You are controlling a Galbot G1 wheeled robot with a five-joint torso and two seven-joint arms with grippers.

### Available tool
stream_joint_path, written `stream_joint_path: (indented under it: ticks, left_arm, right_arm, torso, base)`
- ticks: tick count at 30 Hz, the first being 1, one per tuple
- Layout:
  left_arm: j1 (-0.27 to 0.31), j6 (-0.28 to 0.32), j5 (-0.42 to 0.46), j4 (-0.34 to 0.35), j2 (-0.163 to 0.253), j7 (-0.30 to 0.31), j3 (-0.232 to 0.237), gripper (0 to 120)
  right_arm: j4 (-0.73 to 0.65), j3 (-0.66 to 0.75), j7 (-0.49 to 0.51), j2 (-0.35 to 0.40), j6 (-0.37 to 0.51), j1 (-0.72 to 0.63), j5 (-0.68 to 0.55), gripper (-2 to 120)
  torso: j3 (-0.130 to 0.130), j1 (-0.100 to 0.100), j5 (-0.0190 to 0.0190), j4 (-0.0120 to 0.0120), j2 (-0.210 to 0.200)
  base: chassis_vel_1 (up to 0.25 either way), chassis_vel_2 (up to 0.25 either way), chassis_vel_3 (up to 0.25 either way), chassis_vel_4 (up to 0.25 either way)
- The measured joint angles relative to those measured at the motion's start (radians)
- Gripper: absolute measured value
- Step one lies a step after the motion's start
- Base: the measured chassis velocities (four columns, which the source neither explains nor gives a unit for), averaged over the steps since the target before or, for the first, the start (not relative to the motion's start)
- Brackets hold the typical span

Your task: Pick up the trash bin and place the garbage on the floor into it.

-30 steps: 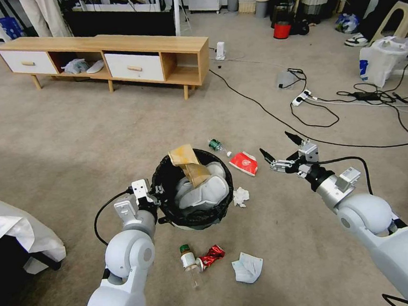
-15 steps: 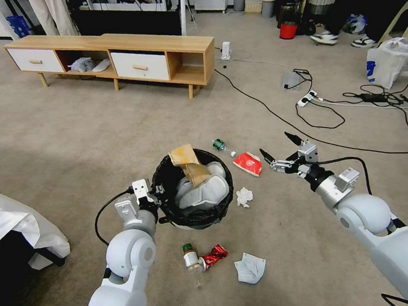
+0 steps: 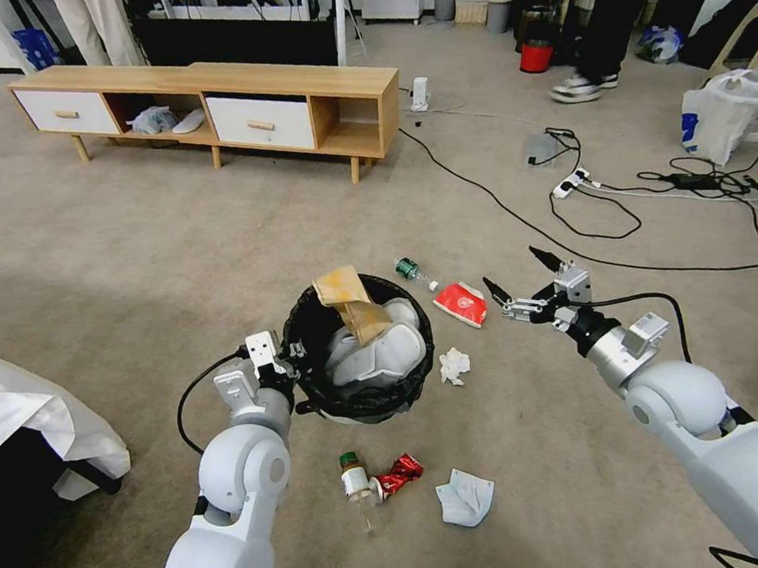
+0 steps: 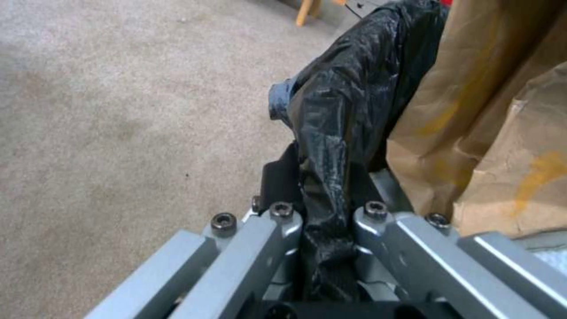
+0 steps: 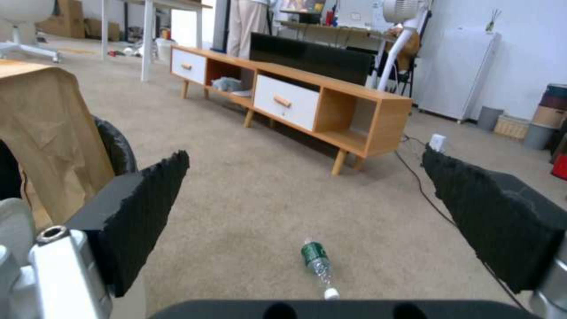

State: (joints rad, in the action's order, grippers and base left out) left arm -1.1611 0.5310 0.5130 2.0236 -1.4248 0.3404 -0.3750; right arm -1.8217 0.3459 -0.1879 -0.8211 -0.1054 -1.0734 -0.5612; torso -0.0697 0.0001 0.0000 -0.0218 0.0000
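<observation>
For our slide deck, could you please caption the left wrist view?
Left gripper shut on the bag-lined rim of the trash bin, brown paper bag inside.

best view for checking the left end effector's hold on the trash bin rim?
Left wrist view: the left end effector is shut on the black bag over the trash bin rim, seen close up. Head view shows it at the bin's left rim, contact hidden. Right wrist view shows some rim, no grip.
</observation>
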Motion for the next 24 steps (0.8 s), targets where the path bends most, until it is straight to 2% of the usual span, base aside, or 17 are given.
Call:
stream_joint_path:
  ticks: [17,24]
  left_arm:
    - [-0.003,0.008,0.012,0.008,-0.003,-0.002,-0.006,4]
    - [0.002,0.002,0.009,0.004,-0.001,0.000,-0.009,4]
  right_arm:
    - [-0.006,0.000,0.001,-0.004,0.002,0.004,0.002,100]
    - [0.003,-0.001,0.002,-0.006,0.004,0.006,0.000,100]
  torso:
    - [0.000,0.000,0.0000,-0.0001,0.000]
    - [0.000,0.000,-0.0001,0.0008,0.000]
  base:
    - [0.000,0.000,0.000,0.000]
    - [0.059,0.060,0.057,0.045]
